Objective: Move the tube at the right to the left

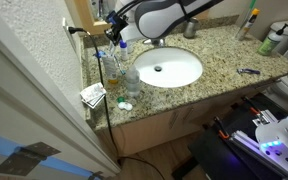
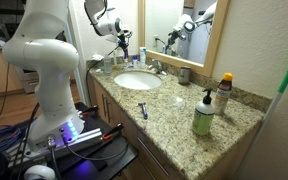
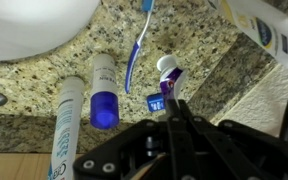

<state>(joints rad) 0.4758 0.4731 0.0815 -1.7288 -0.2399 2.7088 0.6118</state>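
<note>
In the wrist view my gripper (image 3: 171, 103) is shut, and its fingertips meet at the lower end of a small purple tube with a white cap (image 3: 167, 74). A white tube with a blue cap (image 3: 103, 92) stands to its left on the granite counter. A long white tube (image 3: 64, 130) stands further left. A blue toothbrush (image 3: 138, 45) lies above them. In both exterior views the gripper (image 1: 114, 34) (image 2: 121, 38) hangs above the counter's end, beside the sink.
The white sink (image 1: 168, 68) (image 3: 34, 25) is next to the tubes. A white bottle (image 3: 260, 30) stands by the wall. Bottles (image 1: 112, 68) crowd the counter corner. A razor (image 2: 143, 109) and a green soap bottle (image 2: 203, 113) sit further along the counter.
</note>
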